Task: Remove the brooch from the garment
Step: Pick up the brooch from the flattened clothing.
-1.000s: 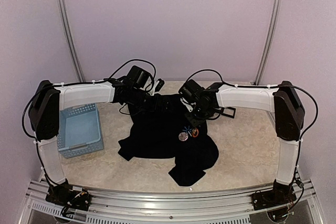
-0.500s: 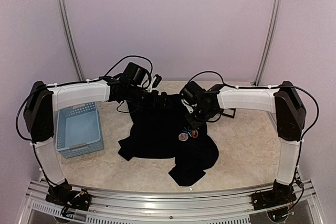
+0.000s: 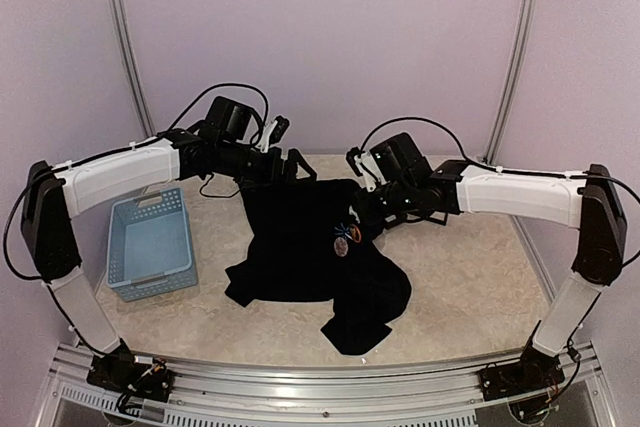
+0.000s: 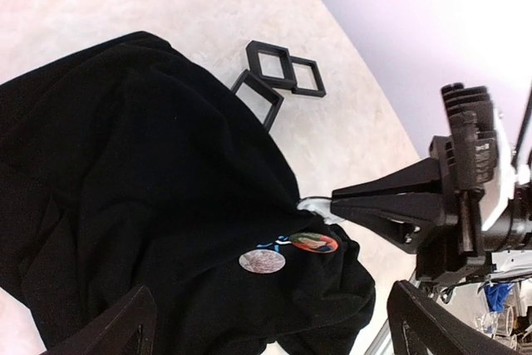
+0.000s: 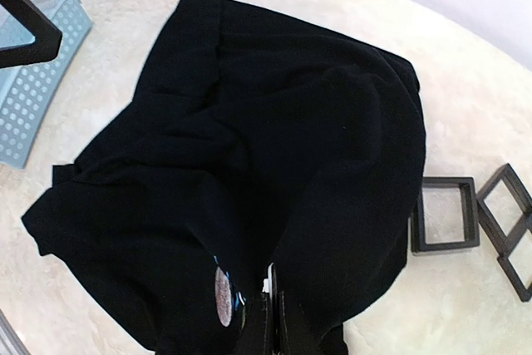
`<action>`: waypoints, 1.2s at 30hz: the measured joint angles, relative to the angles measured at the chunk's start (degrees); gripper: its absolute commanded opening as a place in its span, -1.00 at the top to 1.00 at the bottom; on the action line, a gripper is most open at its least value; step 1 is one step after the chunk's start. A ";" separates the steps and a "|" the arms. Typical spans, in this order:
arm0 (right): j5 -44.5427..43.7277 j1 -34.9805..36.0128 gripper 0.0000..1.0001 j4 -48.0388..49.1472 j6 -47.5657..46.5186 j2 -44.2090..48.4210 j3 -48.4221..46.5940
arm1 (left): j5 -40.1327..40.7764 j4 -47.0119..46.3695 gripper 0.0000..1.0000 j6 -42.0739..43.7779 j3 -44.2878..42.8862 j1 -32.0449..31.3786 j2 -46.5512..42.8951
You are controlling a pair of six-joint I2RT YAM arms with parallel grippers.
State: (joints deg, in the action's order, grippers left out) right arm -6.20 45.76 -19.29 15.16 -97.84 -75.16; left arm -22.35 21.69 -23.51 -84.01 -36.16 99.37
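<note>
— Where the right gripper (image 5: 271,293) closes, what sits between its fingers (image 4: 391,187)?
— Pressed together, they pinch the white brooch on the garment (image 3: 300,247), just beside flat decorations: a grey one, a blue one and a red one (image 4: 314,243).
— And the left gripper (image 4: 270,309)?
— Spread wide above the cloth, holding nothing.
— Counts?
— One garment, one basket (image 3: 150,247), three black frames (image 5: 416,222).
— Setting?
— The garment lies mid-table (image 3: 470,277), on beige mottled stone. Lilac walls (image 3: 320,37), two metal posts (image 3: 125,57).
— Unclear?
— The brooch's clasp is hidden.
</note>
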 measured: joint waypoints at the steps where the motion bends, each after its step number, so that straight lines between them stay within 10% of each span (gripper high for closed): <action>1: 0.90 -0.02 1.00 1.53 0.24 0.15 0.68 | -0.52 0.09 -0.90 0.09 -0.02 0.37 -0.70; 25: 23.96 -1.44 1.00 25.16 12.02 5.29 7.45 | -14.97 -2.47 -0.85 -2.69 4.90 2.60 -7.76; 36: 24.85 -1.53 1.00 7.87 5.29 4.81 -2.43 | -15.28 -2.45 -0.86 -1.77 5.14 2.60 -7.76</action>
State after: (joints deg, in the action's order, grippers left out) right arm 18.65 44.23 -11.42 20.45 -93.03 -77.58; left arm -37.63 19.25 -25.28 -78.87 -33.56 91.61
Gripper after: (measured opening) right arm 0.031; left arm 0.928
